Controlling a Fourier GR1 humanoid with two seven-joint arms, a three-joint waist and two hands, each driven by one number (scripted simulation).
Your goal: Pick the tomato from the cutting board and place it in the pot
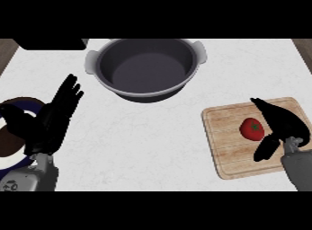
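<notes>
On cutting board [226, 148], tomato [252, 129] just beside right robot hand [286, 126] (fingers relaxed)

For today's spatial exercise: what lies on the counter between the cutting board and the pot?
Nothing: in the head view, only bare white counter separates the cutting board from the pot.

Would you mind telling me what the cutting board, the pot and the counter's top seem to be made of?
The cutting board looks like light wood with a matte finish: parallel grain lines run across its tan face. The pot seems to be metal, grey with a dull sheen, its rim and side handles paler than the dark inside. The counter's top looks like white stone or marble, judging by faint grey veining, though a laminate could look the same.
</notes>
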